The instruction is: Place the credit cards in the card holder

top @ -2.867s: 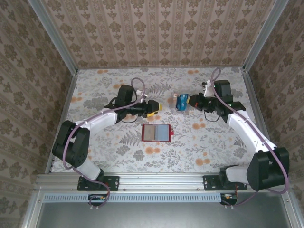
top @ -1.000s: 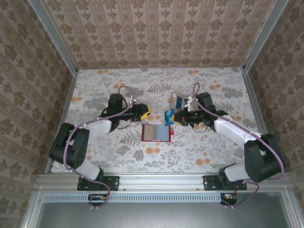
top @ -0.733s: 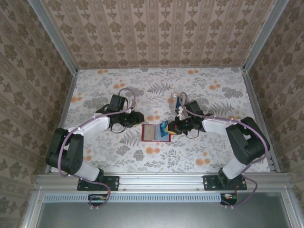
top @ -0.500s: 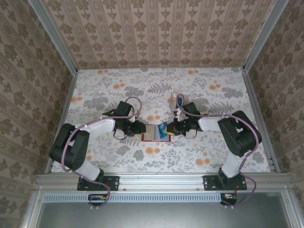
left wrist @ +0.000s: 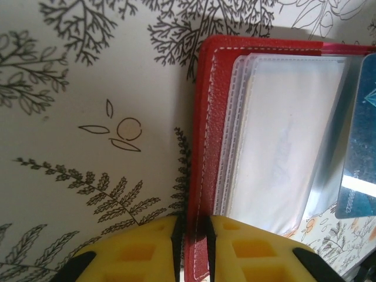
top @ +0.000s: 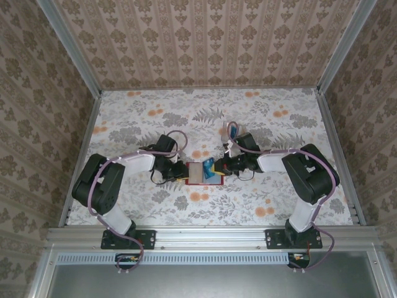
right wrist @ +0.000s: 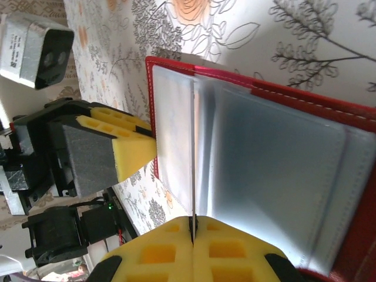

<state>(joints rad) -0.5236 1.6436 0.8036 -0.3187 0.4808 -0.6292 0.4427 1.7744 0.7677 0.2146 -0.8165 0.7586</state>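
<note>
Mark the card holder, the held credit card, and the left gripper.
card holder (left wrist: 207, 117), left wrist view, red cover edge.
credit card (left wrist: 359, 170), left wrist view, blue face.
left gripper (left wrist: 192, 235), left wrist view, between yellow fingertips.

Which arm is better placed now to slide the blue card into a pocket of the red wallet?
Right. The right gripper pinches the credit card edge-on above the card holder's clear pockets. The left gripper is clamped on the card holder's edge, likely steadying it.
</note>
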